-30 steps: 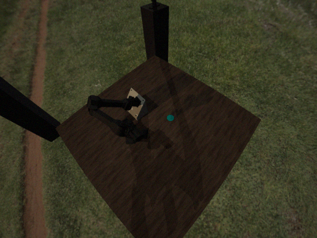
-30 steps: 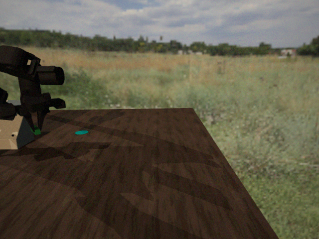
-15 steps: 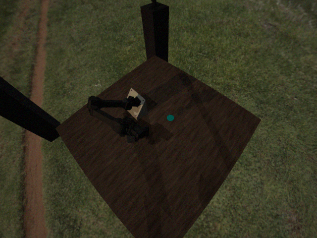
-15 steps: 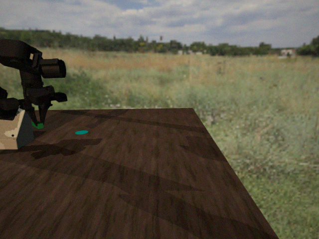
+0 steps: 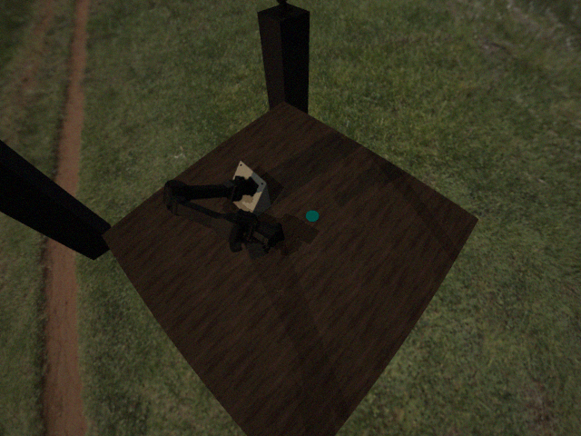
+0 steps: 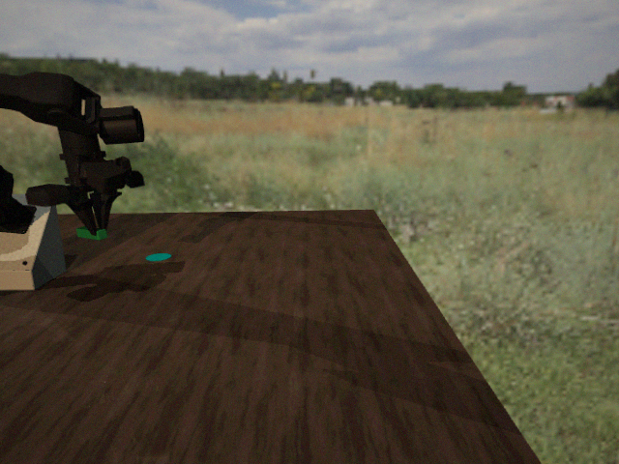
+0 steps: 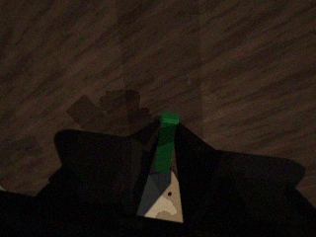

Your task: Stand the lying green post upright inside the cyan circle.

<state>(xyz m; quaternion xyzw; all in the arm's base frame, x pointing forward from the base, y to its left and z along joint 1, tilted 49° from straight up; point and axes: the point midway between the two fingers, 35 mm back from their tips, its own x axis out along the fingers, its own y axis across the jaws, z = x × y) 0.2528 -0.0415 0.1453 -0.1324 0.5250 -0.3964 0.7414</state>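
Observation:
The green post (image 6: 84, 232) (image 7: 165, 148) is held between the fingertips of my gripper (image 6: 100, 232) (image 7: 168, 125). It lies about level, not upright, and appears to be above the table. My gripper points down and is shut on the post near one end; the rest of the post runs back toward the arm's base. In the top view the post and the fingertips are hidden by the arm. The cyan circle (image 5: 311, 215) (image 6: 159, 257) is flat on the table, to the right of the gripper in the top and exterior views, with nothing on it. It is not in the wrist view.
The arm's cream and grey wedge-shaped base (image 5: 240, 170) (image 6: 17, 280) (image 7: 176, 198) stands near the gripper. The brown wooden table (image 5: 328, 304) (image 6: 300, 360) carries shadows of the arm. Two dark pillars (image 5: 294, 61) (image 5: 42, 206) stand beyond the table's edges.

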